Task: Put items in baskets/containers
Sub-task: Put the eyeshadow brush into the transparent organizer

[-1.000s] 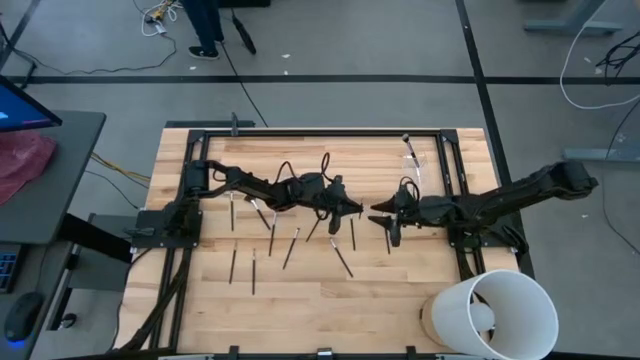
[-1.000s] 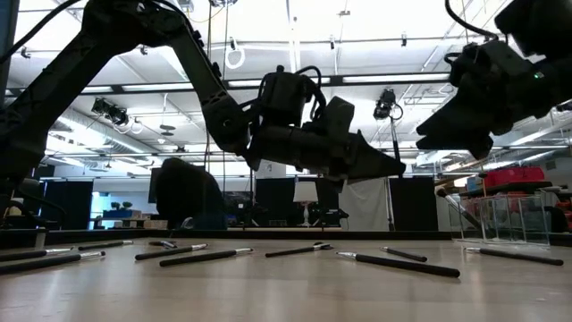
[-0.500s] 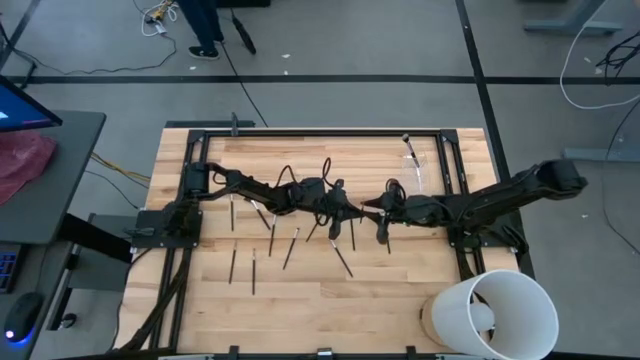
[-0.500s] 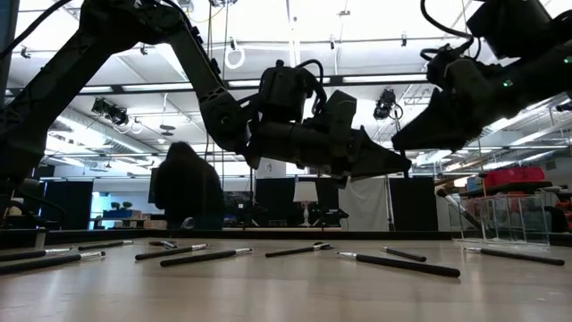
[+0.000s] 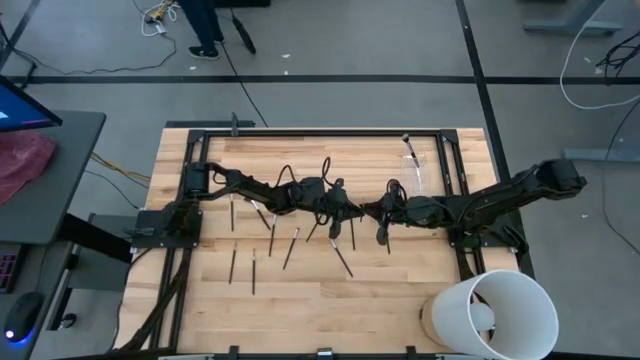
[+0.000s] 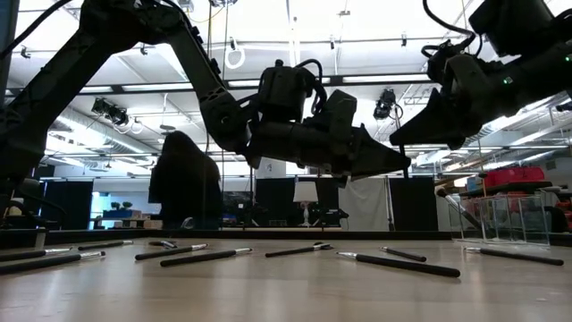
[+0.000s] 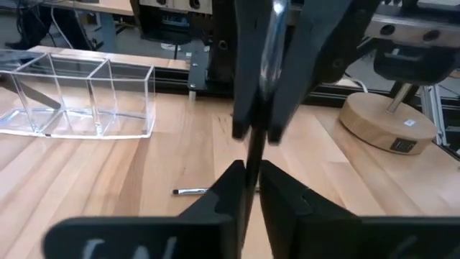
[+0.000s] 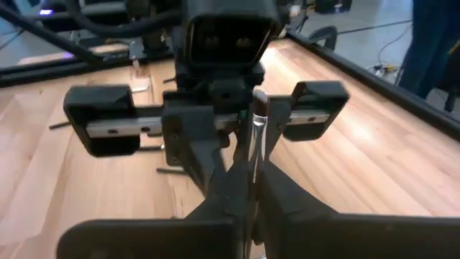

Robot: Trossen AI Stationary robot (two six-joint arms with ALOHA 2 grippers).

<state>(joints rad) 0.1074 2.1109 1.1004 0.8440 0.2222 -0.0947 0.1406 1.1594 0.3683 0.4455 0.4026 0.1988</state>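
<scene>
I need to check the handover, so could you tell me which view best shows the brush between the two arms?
The right wrist view: the brush stands between both end effectors' fingers. The left wrist view shows its shiny ferrule; the high and low views hide it behind the arms.

Pale matt wood table, clear glossy plastic box, shiny metal-ferruled brush.

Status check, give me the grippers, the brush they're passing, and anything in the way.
Both grippers meet mid-air over table centre: right gripper shut on brush; left gripper loosening on it. Clear box waits beyond. Nothing blocking.
</scene>
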